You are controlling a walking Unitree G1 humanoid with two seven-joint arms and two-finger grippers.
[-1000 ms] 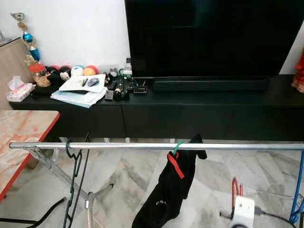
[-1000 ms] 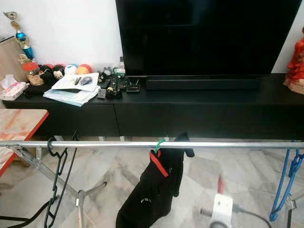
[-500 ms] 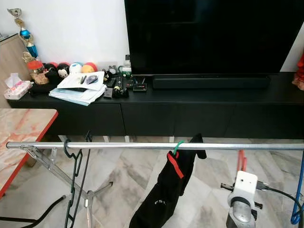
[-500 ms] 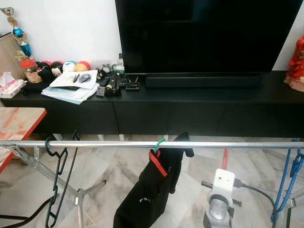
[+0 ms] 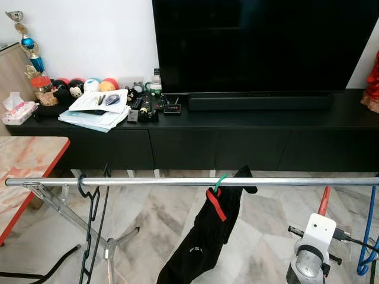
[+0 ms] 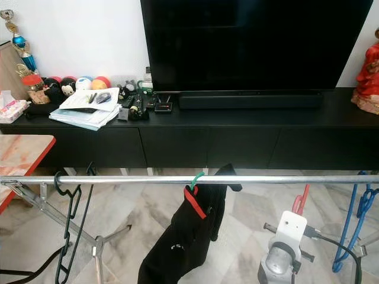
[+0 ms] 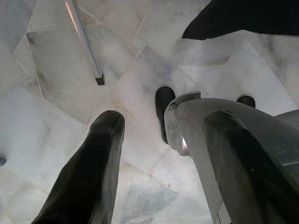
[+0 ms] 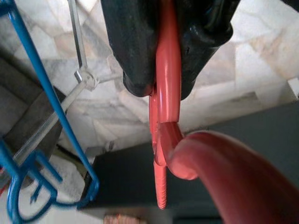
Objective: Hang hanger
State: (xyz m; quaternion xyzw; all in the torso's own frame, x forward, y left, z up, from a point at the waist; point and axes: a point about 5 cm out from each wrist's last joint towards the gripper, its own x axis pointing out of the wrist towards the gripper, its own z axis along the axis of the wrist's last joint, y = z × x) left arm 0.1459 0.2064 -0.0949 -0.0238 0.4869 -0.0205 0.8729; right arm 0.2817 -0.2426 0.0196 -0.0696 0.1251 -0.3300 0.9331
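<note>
The right gripper [image 8: 161, 70] has its jaws clamped on the red hanger [image 8: 168, 107], whose thick hook curves away past the black fingers [image 8: 126, 42] toward the dark cabinet front. From the head cameras the right arm [image 5: 312, 251] has climbed since a second ago: its white wrist block, then cut off at the picture's lower edge, now sits higher and further right, and the red hanger's tip [image 5: 323, 201] stands just below the silver rail [image 5: 148, 182], not yet on it. The rail runs across the front of the scene; on it hang a black hanger [image 5: 89, 201] near its left end, a black garment [image 5: 210, 234] on a green hook [image 5: 220, 182] at mid-rail, and a blue hanger [image 5: 368, 236] toward the right end. The left gripper [image 7: 159, 154] points down at the marble floor [image 7: 60, 70], jaws spread wide and holding nothing. Behind the rail, the black counter [image 5: 249, 121] carries a television [image 5: 260, 44] and, at its left end, papers [image 5: 98, 109].
</note>
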